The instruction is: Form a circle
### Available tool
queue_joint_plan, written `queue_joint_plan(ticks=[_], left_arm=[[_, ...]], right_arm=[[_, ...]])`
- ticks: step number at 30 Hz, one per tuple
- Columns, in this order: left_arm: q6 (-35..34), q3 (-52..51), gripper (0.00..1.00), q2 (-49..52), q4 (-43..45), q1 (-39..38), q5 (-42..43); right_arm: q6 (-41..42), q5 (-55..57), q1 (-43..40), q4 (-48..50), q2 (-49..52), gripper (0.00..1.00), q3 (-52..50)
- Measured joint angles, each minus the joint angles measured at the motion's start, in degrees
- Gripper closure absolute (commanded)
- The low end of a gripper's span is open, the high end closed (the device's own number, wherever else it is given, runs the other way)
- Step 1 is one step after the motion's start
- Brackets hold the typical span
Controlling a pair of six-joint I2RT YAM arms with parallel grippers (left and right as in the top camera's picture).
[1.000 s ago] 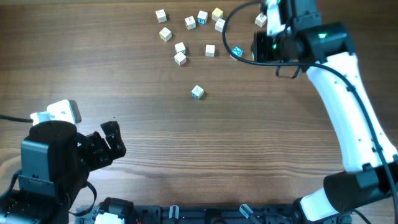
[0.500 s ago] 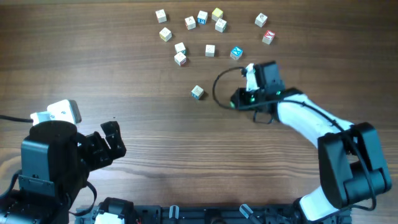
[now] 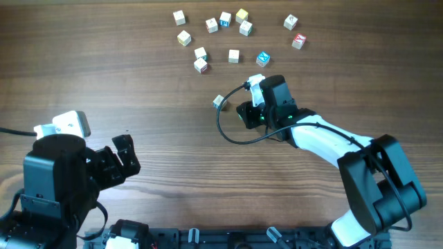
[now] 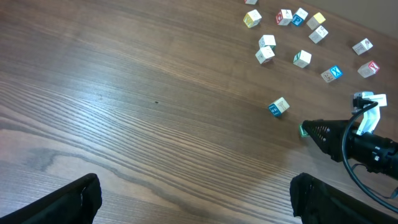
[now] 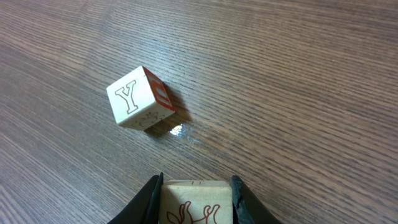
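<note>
Small pale wooden letter cubes lie loose at the back of the table, among them one with a blue face (image 3: 263,59); no circle shows. A lone cube (image 3: 219,102) marked Y (image 5: 138,98) sits nearer the middle. My right gripper (image 3: 240,111) hovers low just right of it, shut on a pale cube with a red drawing (image 5: 196,202) that fills the gap between its fingers (image 5: 144,202). My left gripper (image 4: 199,202) stands wide open over bare wood at the front left, nothing between its fingers.
Two more cubes (image 3: 291,23) (image 3: 298,41) lie apart at the back right. A black cable (image 3: 225,131) loops from the right wrist over the table. The left arm's wrist and gripper body fill the front left corner.
The right arm swung from the back right of the cubes toward the front and left, ending low beside the lone cube. The left arm stayed still.
</note>
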Motion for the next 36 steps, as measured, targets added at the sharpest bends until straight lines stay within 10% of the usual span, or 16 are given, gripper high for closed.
queue_joint_plan(ticks=[36], left_arm=[[0.0,0.0,0.00,0.0,0.0,0.0,0.0]], right_arm=[[-1.5,1.9,0.0,3.0,1.4,0.88,0.0]])
